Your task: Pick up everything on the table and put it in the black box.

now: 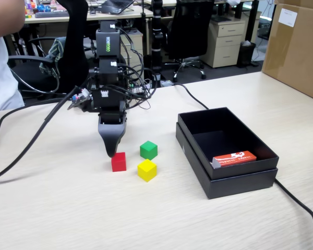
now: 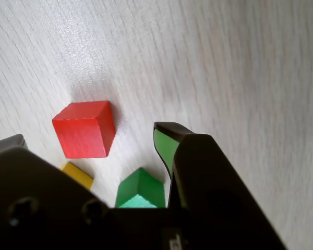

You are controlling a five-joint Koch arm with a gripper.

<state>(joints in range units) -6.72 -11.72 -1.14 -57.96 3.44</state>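
Three small cubes lie close together on the beige table (image 1: 68,208): red (image 1: 119,162), green (image 1: 148,150) and yellow (image 1: 147,170). My gripper (image 1: 111,151) points down, its tip right at the red cube's far left corner, close to the tabletop. In the wrist view the gripper (image 2: 91,133) is open and empty, and the red cube (image 2: 85,129) lies just ahead, between the two jaws. The green cube (image 2: 141,188) and yellow cube (image 2: 78,174) show partly behind the jaws. The black box (image 1: 240,185) stands to the right of the cubes.
A flat orange-red packet (image 1: 235,158) lies inside the box. A brown carton (image 1: 297,47) stands at the far right. Black cables run over the table at the left (image 1: 21,151) and front right (image 1: 297,203). A person (image 1: 2,62) is at the far left.
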